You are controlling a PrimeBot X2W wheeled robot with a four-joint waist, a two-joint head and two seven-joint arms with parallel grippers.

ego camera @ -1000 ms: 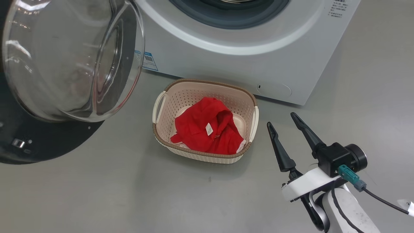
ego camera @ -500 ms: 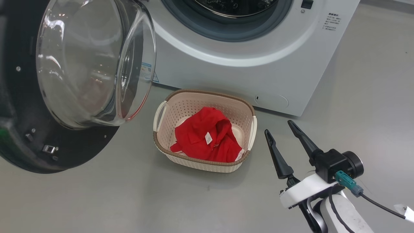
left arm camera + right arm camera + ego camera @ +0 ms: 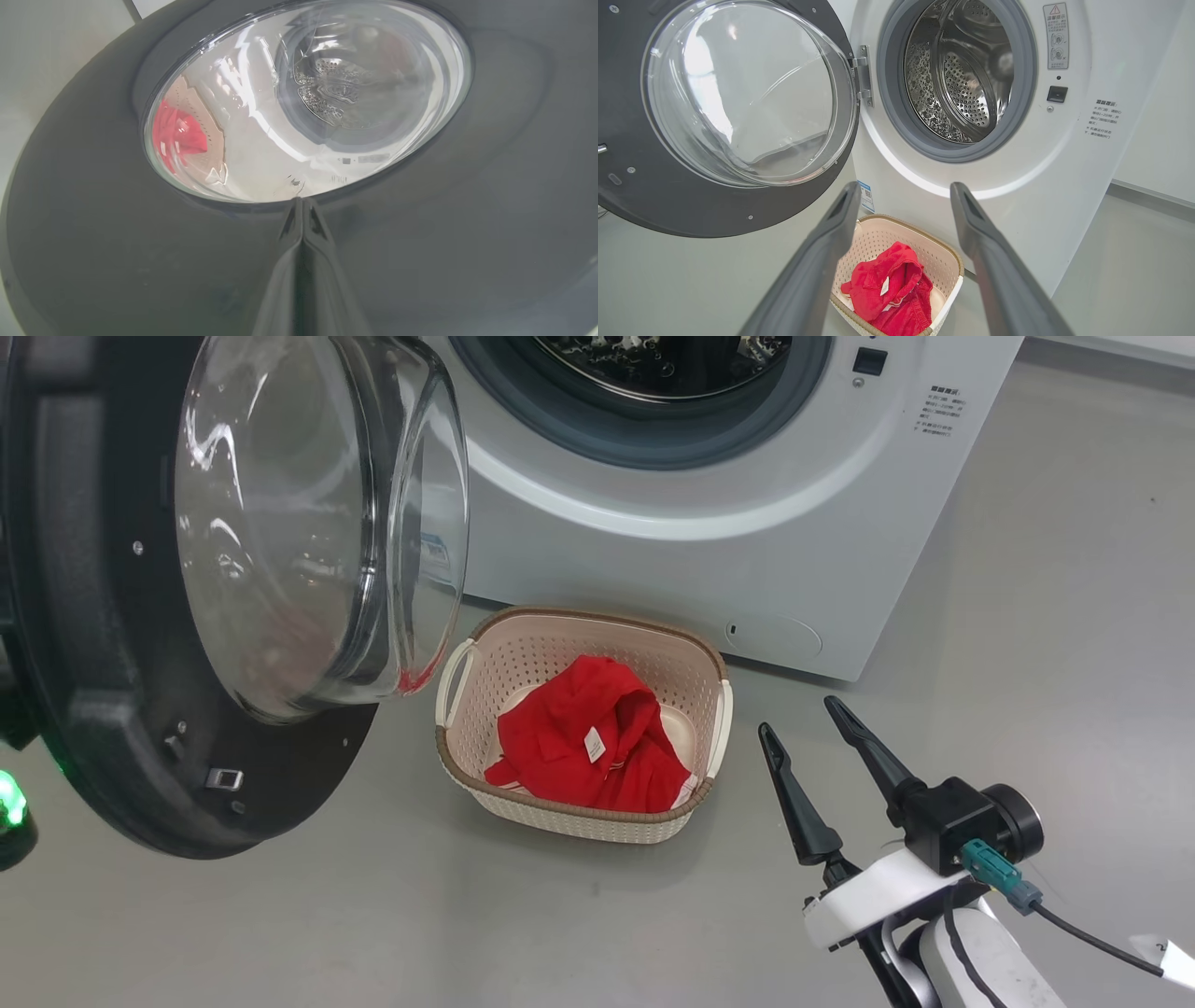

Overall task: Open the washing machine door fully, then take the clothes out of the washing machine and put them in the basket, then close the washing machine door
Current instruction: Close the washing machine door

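Red clothes [image 3: 588,747], white label showing, lie heaped in the cream basket [image 3: 579,621] at lower centre on grey floor [image 3: 280,915], beside the swung-out washing machine door [image 3: 121,691]. My right pincer [image 3: 796,715] gapes wide, empty; my left pincer [image 3: 301,201] is pressed together.

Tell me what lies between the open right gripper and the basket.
A bare strip of grey floor; in the head view the right gripper stands apart from the basket.

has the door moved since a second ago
Yes: the washing machine door has swung right toward the basket; its glass now overlaps the basket's left handle.
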